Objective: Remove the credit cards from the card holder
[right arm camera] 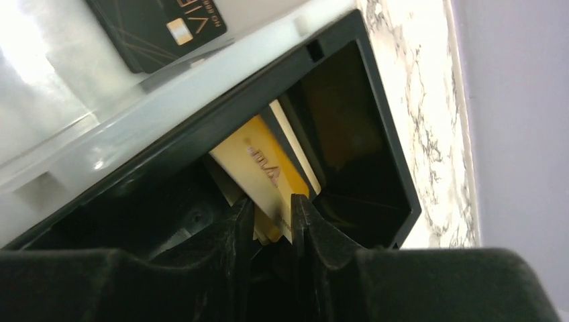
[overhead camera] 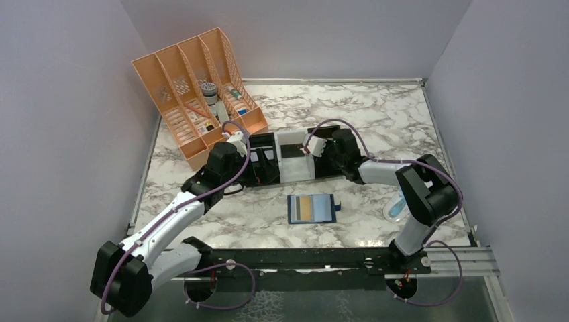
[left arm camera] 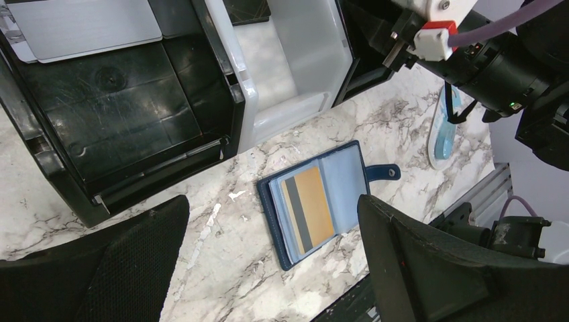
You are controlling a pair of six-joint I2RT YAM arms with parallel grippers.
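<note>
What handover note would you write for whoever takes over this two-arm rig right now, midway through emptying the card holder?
Left gripper: open, empty, above the marble table.
Right gripper: jaws narrow around a gold plastic card inside the black box tray; gripping or releasing, unclear.
Dark navy bifold card holder: lying open on the table.
Done: black card in the white tray.
Left: one gold-tan striped card in the holder.

Top view high and behind, facing down on the whole counter (overhead camera: 376,114), left wrist view slanting onto the card holder (left arm camera: 342,188), shared with top, right wrist view pressed close inside a black tray (right arm camera: 349,121).
</note>
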